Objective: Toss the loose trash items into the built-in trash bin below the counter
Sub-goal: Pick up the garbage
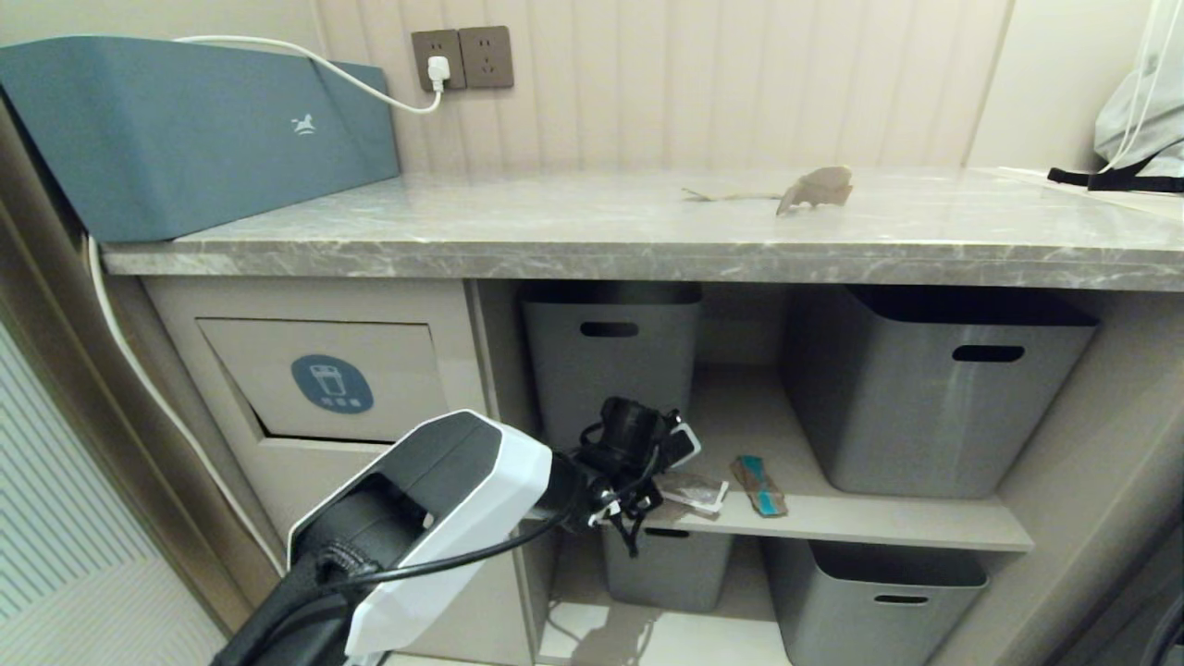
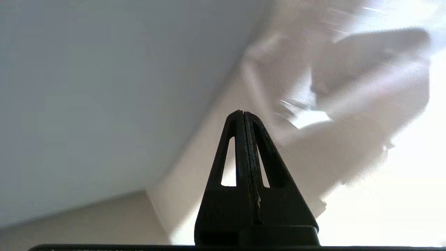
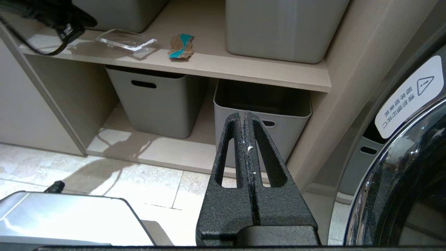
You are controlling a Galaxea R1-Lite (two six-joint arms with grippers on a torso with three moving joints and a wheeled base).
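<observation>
Nearest the head camera, the white-and-black left arm reaches in toward the middle shelf under the counter. Its left gripper has both black fingers pressed flat together with nothing visible between them; from the head view its tip is hidden behind the wrist, close to the silvery packet at the left end of that shelf — whether it touches the packet cannot be told. Just beside the packet on the same shelf lies a brown cardboard scrap with a teal printed side, apart from it. Another brown scrap sits on top of the counter, well above the shelf and toward the back wall. Left of the shelf, set in the beige cabinet front, is the built-in trash bin with its round blue sticker, flap not pushed in. Grey tubs stand on the shelf and below it.

The right gripper hangs low beside the shelf unit, fingers clenched together on nothing.
</observation>
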